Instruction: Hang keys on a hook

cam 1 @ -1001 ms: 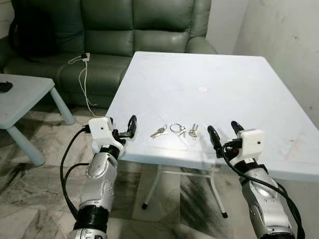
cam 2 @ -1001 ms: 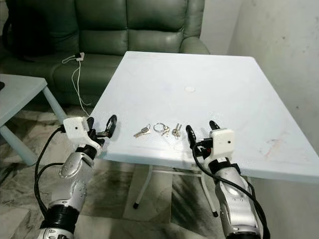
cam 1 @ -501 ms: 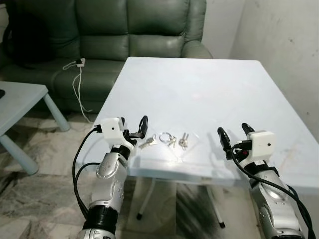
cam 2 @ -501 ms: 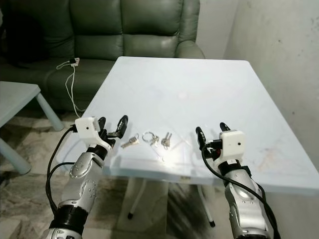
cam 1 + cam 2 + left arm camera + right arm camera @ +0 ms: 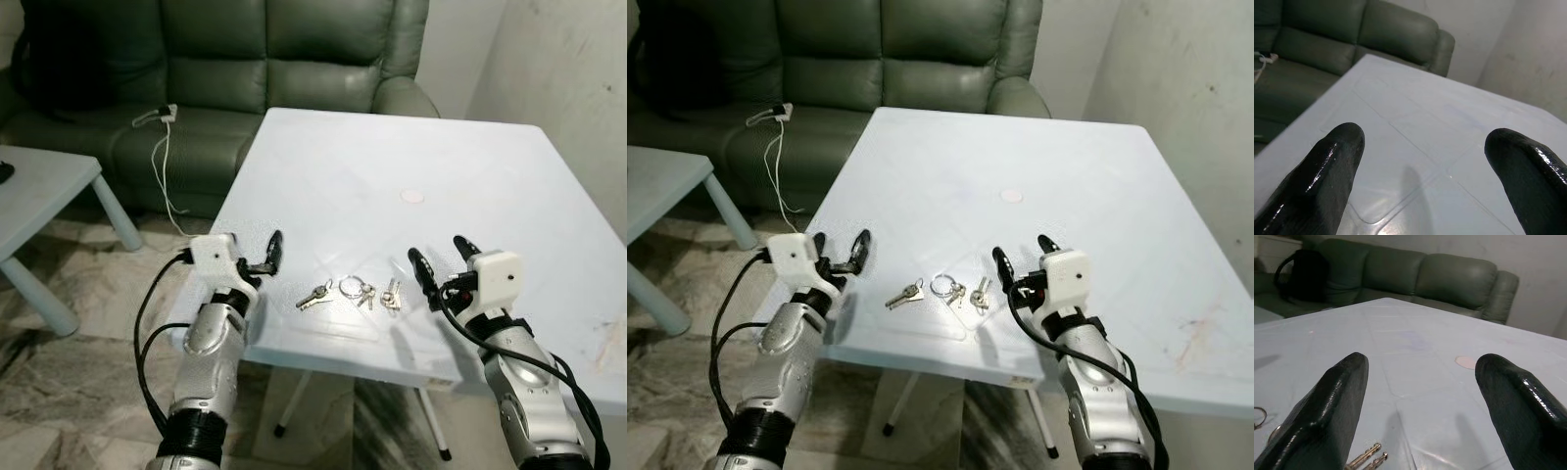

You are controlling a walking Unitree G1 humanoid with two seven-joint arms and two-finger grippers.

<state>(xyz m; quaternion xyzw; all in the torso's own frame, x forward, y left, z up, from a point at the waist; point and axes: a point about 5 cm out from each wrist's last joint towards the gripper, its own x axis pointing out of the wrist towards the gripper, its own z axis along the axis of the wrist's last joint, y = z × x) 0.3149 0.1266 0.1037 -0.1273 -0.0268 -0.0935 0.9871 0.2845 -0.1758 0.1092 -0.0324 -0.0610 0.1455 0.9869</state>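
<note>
Three small bunches of silver keys lie on the white table near its front edge, the middle one on a large ring. My left gripper hovers open over the table's front left corner, left of the keys. On the other side of the keys my right gripper stands open, a short way from them. In the right wrist view two keys lie just below the open fingers. The left wrist view looks between spread fingers onto bare tabletop.
A green leather sofa stands behind the table, with a white charger cable on its seat and a black bag at its left. A low pale side table is at the left. A wall runs along the right.
The whole picture has shifted as the camera moved. The keys now lie lower in view, level with the grippers. Both grippers stay open and hold nothing.
</note>
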